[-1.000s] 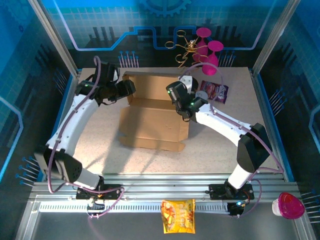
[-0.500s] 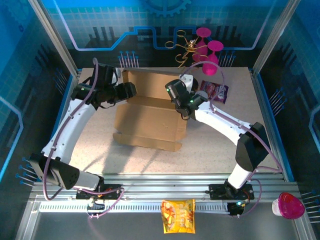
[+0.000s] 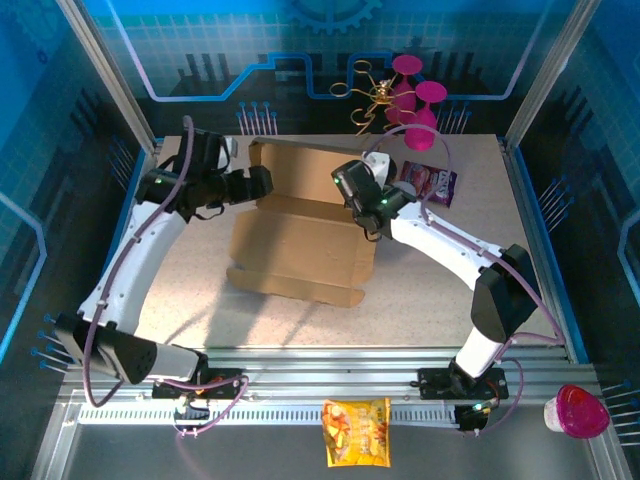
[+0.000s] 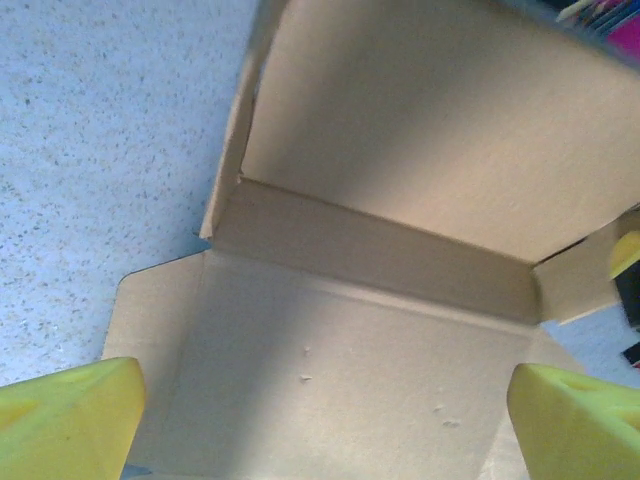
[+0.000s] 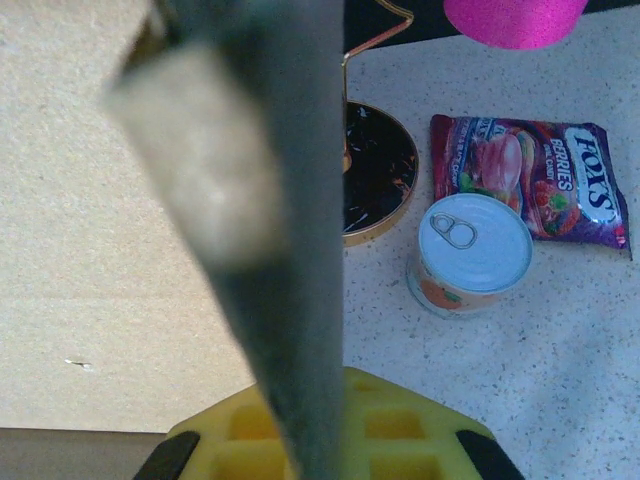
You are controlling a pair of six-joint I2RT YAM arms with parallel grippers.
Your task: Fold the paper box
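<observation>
The paper box [image 3: 295, 250] is brown cardboard lying mid-table, its floor flat and its back wall standing up. My left gripper [image 3: 258, 185] hovers at the box's far left corner. In the left wrist view its yellow fingertips [image 4: 62, 415] stand wide apart, open, with the box's floor [image 4: 380, 340] between them and nothing held. My right gripper [image 3: 366, 207] is at the box's right side, shut on an upright side flap [image 5: 290, 250] that runs edge-on into its jaws [image 5: 315, 440].
Right of the box are a small tin can [image 5: 470, 255], a purple berries packet [image 3: 430, 183] and a gold stand [image 3: 375, 95] holding pink glasses [image 3: 420, 110]. A yellow snack bag [image 3: 356, 432] and a pink cup [image 3: 578, 410] lie beyond the near rail.
My left gripper has opened wider beside the box's left side. The box slid slightly left and toward the near edge. The right gripper kept its grip on the flap.
</observation>
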